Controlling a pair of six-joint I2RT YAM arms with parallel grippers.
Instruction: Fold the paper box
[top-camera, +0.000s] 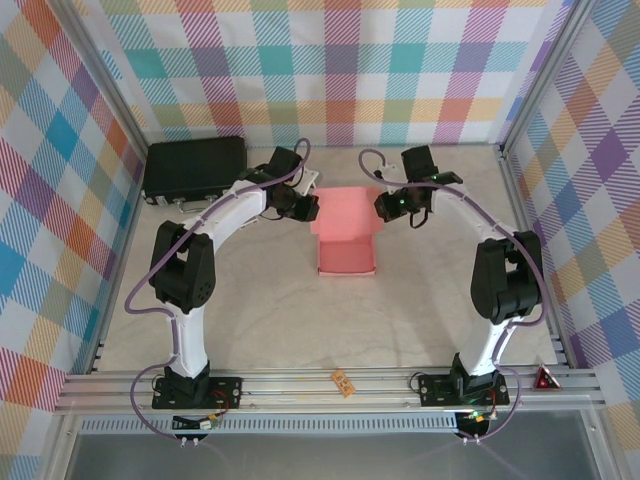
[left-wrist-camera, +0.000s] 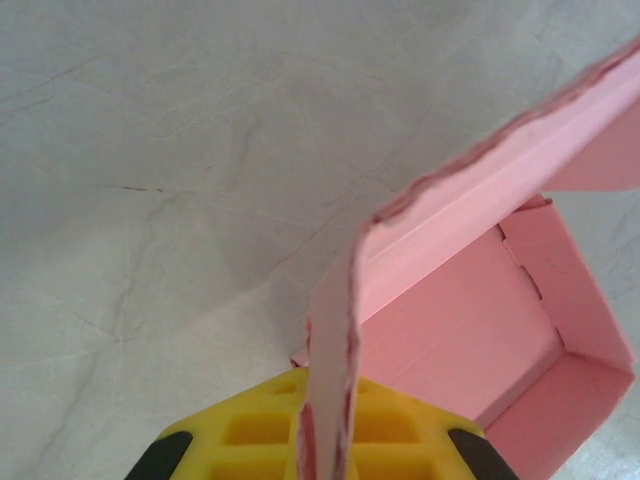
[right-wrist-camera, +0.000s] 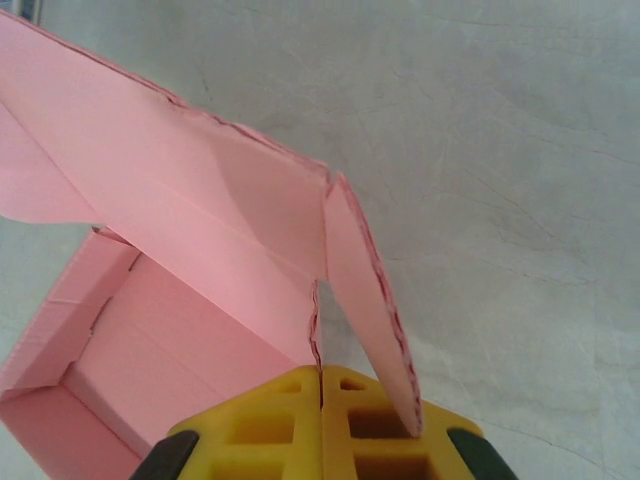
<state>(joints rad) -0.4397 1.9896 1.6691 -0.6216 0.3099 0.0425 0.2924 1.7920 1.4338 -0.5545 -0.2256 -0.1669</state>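
At the far left corner of the surface (top-camera: 250, 330) lies a black hard case (top-camera: 195, 168), well apart from the paper box (top-camera: 345, 240), with the left arm's forearm passing just beside its near right corner. On the aluminium rail (top-camera: 120, 392) along the near edge, a small orange piece (top-camera: 343, 381) sits between the two arm bases. A red triangular piece (top-camera: 545, 377) sits just to the right of the right base. The paper box, of salmon-pink card, rests in the middle of the surface as a shallow open tray with its lid raised at the far side, and both arms curve inward to meet that lid from either end. The left claw (left-wrist-camera: 325, 428) is closed tight, its yellow fingers (left-wrist-camera: 255, 430) pinching a side flap of the lid; the flap rises up from between them and bends over toward the tray. The right claw (right-wrist-camera: 322, 420) is likewise closed, with no gap between its yellow fingers (right-wrist-camera: 260, 428). The lid's folded corner edge runs down into the seam between them, and the neighbouring side flap hangs across the front of one finger. The surface is pale grey-white, creased and faintly veined like a cloth or mat. Walls of pastel plaid in a metal frame enclose it on the left, far and right sides.
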